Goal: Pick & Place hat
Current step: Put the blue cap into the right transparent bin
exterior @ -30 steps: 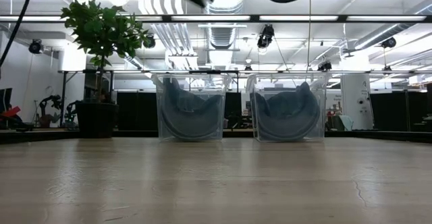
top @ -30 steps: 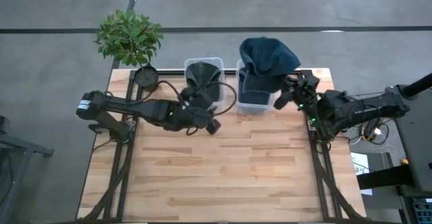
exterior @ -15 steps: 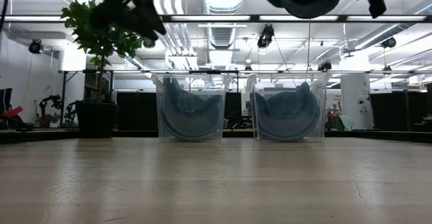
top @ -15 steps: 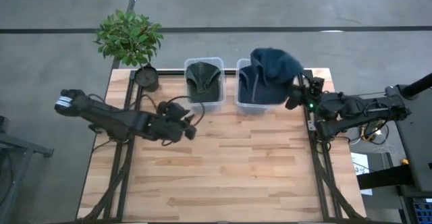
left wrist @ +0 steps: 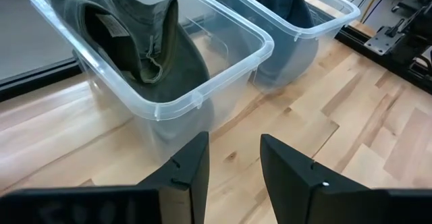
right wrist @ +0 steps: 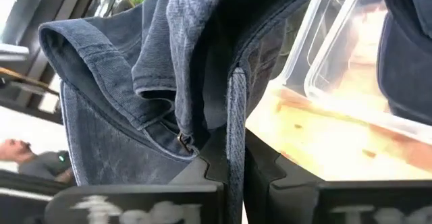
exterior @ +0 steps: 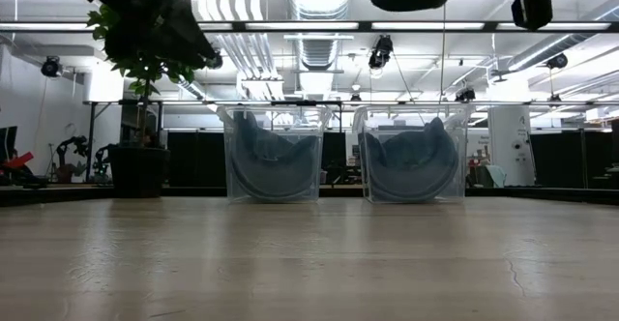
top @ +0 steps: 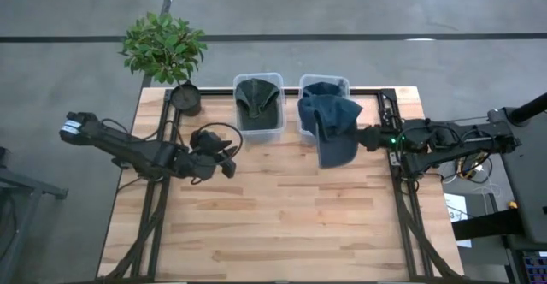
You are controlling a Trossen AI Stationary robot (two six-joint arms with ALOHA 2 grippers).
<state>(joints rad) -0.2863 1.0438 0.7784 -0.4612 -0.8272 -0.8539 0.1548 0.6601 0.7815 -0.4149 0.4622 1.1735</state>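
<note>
**Blue hat drawn clear of right bin, held above table**

Since one second ago: blue denim hat (top: 332, 128) lowered from above right bin (top: 323, 85) and swung toward the table's near side; now hanging partly over bin rim and partly over wooden tabletop (top: 282, 215). Left gripper (top: 229, 157) pulled back from green hat's bin toward left side of table, off any load.

Right gripper (top: 366, 137) at right table edge, fingers (right wrist: 202, 162) clamped on a fold of the blue hat; fabric seen pinched between them in right wrist view. Cloth is heavy denim with stitched seams and a quilted panel, draped in loose folds (right wrist: 169, 62). More dark blue fabric left lying in the right bin.

Left gripper fingers (left wrist: 182, 166) spread apart, nothing between them, pointed at the bins from just in front.

Green hat (top: 259, 98) resting crumpled in left bin (top: 258, 130); olive cotton, inner band carrying a small sewn label (left wrist: 108, 27), printing not legible. Both bins clear rigid plastic, rectangular, rounded corners, standing side by side at the far edge.

Potted plant (top: 164, 49) at far left corner, dark round pot. Tabletop of pale jointed wood strips. No readable brand marks noted.
</note>
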